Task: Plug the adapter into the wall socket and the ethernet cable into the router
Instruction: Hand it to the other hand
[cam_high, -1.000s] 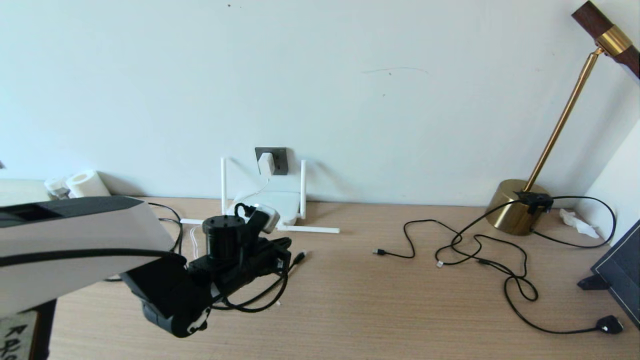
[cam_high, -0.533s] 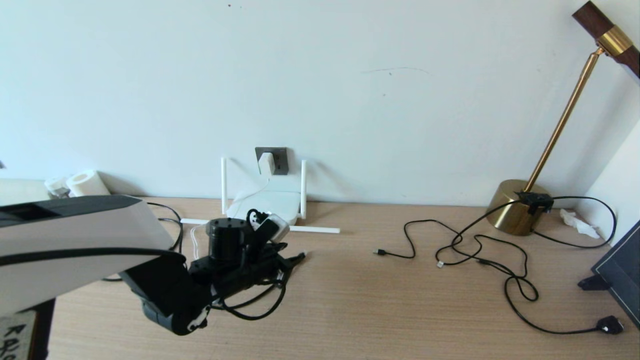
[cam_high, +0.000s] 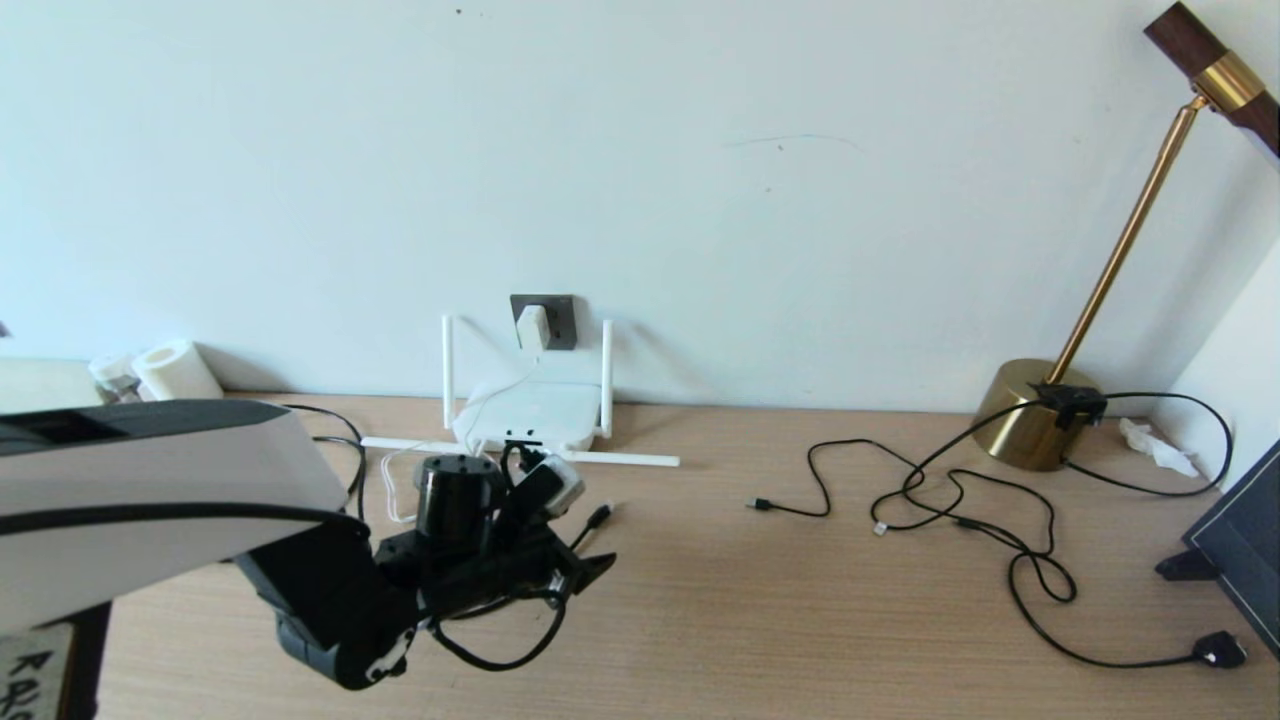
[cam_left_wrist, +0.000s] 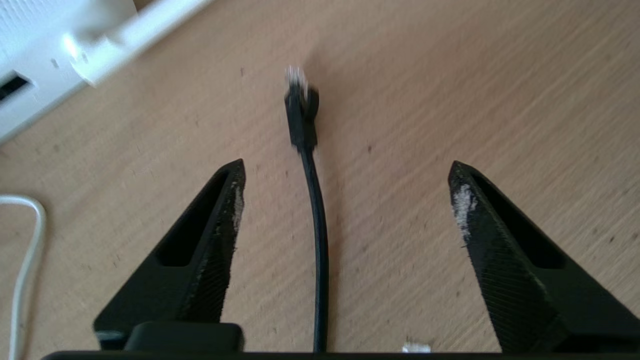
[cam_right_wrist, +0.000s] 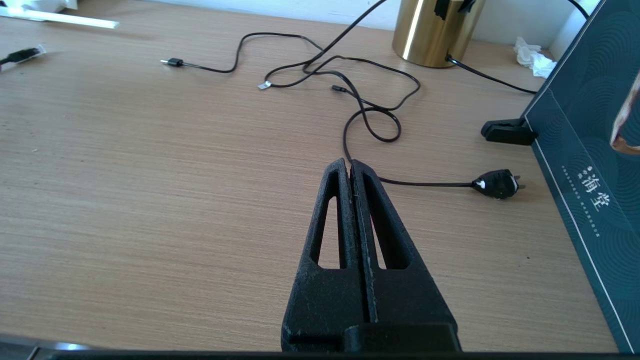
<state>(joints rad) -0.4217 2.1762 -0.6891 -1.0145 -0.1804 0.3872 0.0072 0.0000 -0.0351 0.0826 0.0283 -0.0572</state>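
A: Where is the ethernet cable (cam_left_wrist: 315, 215) relative to the left end effector (cam_left_wrist: 345, 192)?

B: It lies on the tabletop (cam_high: 800, 600) between the two fingers, touching neither. Its plug tip points toward 12 o'clock in the left wrist view, beyond the fingertips (cam_left_wrist: 232, 182). The left end effector is spread wide and grips nothing.

A: And the router (cam_high: 528, 415)?

B: At 10 o'clock from the plug in that view, near but apart. In the head view it sits against the wall, under the wall socket (cam_high: 545, 320), with the adapter (cam_high: 531, 327) plugged in.

A: The right end effector (cam_right_wrist: 349, 167)?

B: Closed tight, empty, above bare tabletop.
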